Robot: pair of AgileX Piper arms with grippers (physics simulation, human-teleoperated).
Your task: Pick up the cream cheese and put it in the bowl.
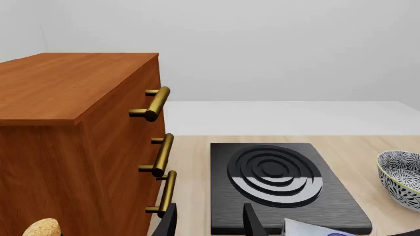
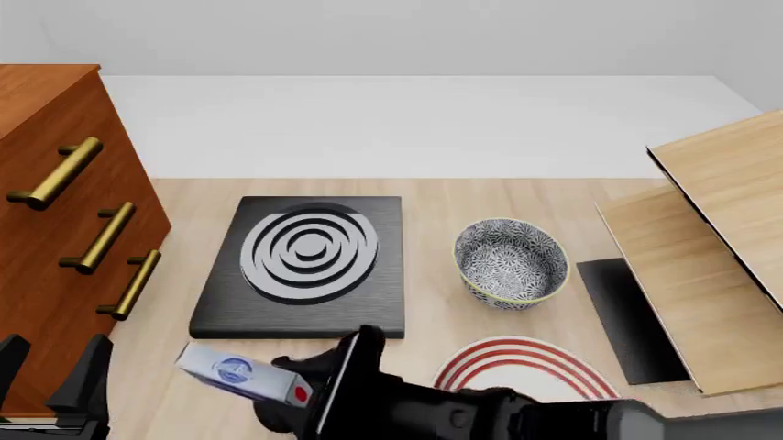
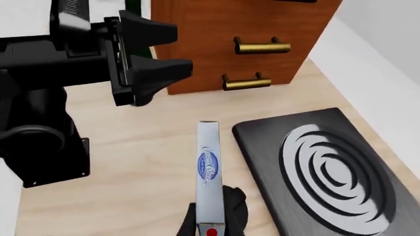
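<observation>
The cream cheese (image 2: pixel 238 373) is a pale flat box with a round blue logo and a red mark. My right gripper (image 2: pixel 293 392) is shut on its red-marked end, at the near left in front of the stove. In the right wrist view the cream cheese (image 3: pixel 208 167) stands on its narrow edge between the right gripper's (image 3: pixel 211 223) fingers. The speckled bowl (image 2: pixel 512 263) sits on the table right of the stove, well apart from the box. My left gripper (image 2: pixel 51 371) is open at the near left corner beside the cabinet, holding nothing. A corner of the cream cheese (image 1: pixel 315 229) and the bowl (image 1: pixel 402 178) show in the left wrist view.
A black stove plate (image 2: pixel 306 266) with a ringed burner lies mid-table. A wooden drawer cabinet (image 2: pixel 55 229) with brass handles stands at the left. A white plate with red rings (image 2: pixel 526 367) lies near the bowl. A tilted wooden rack (image 2: pixel 703 266) stands at the right.
</observation>
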